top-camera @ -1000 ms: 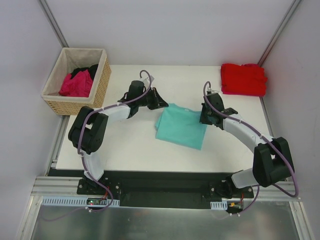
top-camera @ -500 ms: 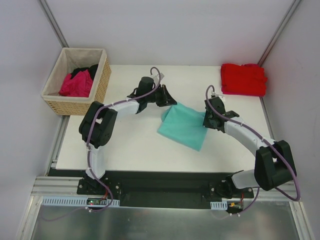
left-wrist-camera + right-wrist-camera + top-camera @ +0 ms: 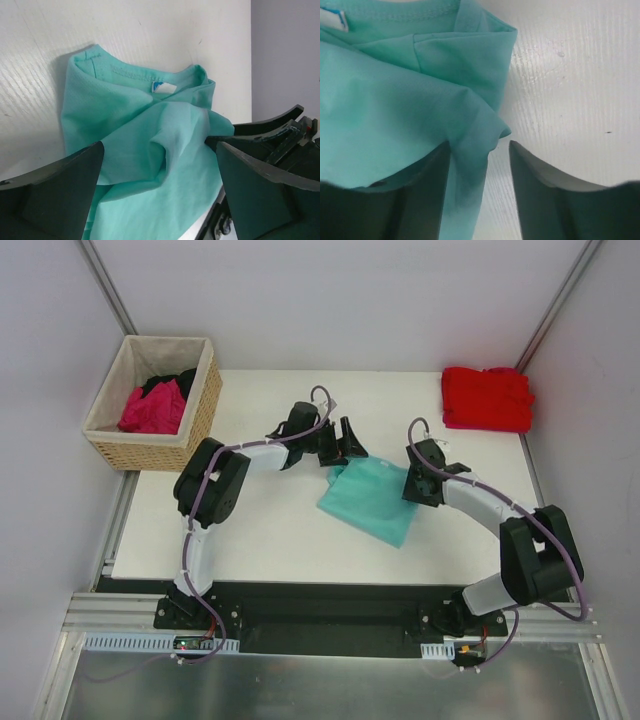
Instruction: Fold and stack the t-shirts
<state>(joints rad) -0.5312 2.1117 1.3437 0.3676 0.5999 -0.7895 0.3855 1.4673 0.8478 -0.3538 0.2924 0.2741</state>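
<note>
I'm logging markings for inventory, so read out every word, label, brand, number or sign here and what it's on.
No text can be read.
The neck label on the teal t-shirt: white with a blue mark, too blurred to read.
The red t-shirt and the basket: no lettering visible.
</note>
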